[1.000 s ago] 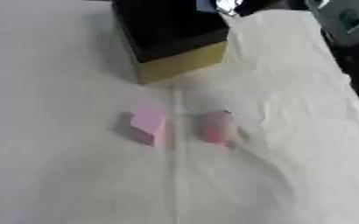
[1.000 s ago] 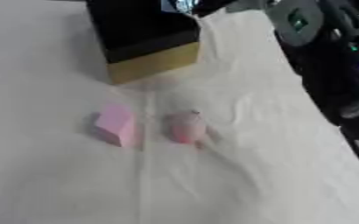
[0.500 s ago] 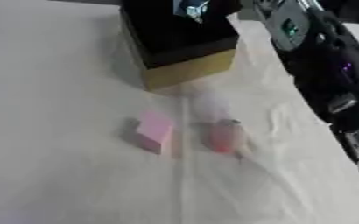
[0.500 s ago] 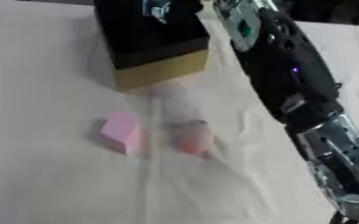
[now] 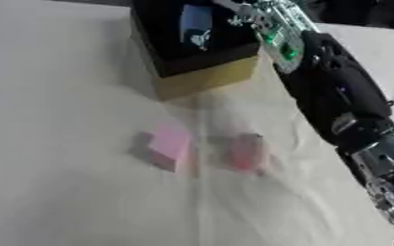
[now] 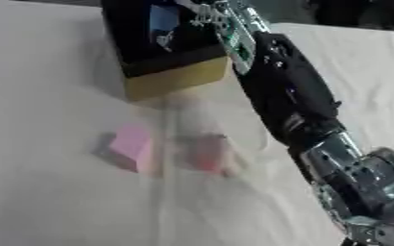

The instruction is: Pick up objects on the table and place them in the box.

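Observation:
A black box (image 5: 207, 79) with tan outer walls stands at the far middle of the white cloth. My right arm comes in from the lower right, and my right hand (image 5: 238, 17) hangs over the box's opening. Its fingers are open near a blue object (image 5: 195, 20), which shows against the black inside. On the cloth nearer me lie a light pink block (image 5: 168, 144) and, just to its right, a darker pink object (image 5: 247, 153). They are a little apart from each other. My left hand shows in no view.
The white cloth (image 5: 66, 192) is creased, with a fold line running down its middle. My right forearm (image 6: 289, 96) crosses the right side of the table, close to the darker pink object. A dark area lies beyond the table's far right edge.
My right arm has moved lower over the box. The two pink things lie as before; the camera has shifted a little.

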